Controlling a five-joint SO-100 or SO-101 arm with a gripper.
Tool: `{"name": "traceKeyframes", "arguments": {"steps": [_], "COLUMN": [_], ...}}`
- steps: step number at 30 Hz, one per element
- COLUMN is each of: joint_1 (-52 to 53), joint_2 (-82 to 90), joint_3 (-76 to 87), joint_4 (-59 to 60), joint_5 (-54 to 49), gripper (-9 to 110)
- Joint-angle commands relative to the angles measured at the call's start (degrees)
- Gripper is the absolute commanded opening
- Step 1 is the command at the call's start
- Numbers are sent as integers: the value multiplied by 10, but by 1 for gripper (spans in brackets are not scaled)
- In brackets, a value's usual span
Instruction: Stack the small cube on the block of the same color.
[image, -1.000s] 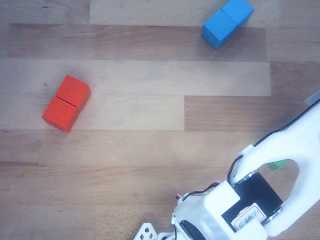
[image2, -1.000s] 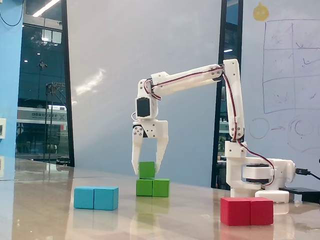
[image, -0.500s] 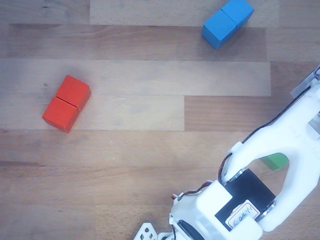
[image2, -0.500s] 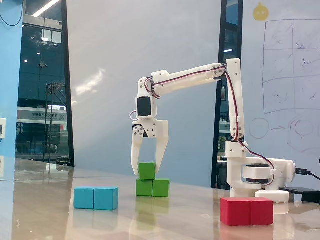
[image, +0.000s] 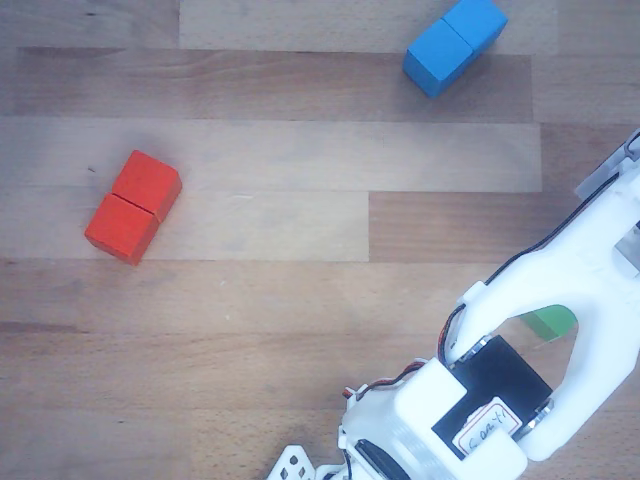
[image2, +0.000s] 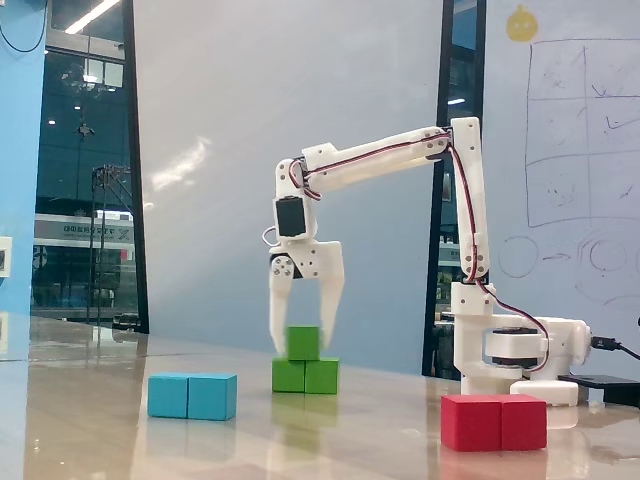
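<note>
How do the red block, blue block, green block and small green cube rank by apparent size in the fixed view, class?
1. Red block, though it sits nearest the camera.
2. Blue block.
3. Green block, farther back, so unsure.
4. Small green cube.

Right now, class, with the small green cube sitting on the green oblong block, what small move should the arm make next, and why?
Probably lift the gripper straight up. Its jaws stand apart around the small green cube, which appears to rest on the green oblong block, so a vertical retreat should avoid knocking it.
</note>
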Motion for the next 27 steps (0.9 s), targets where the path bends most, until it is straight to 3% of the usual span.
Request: {"name": "traceKeyframes", "arguments": {"steps": [1, 27], "joint_1": [2, -4], "joint_2": [31, 30], "joint_3": [-4, -4], "joint_4": [44, 4], "joint_5": [-6, -11], "gripper": [19, 20]}}
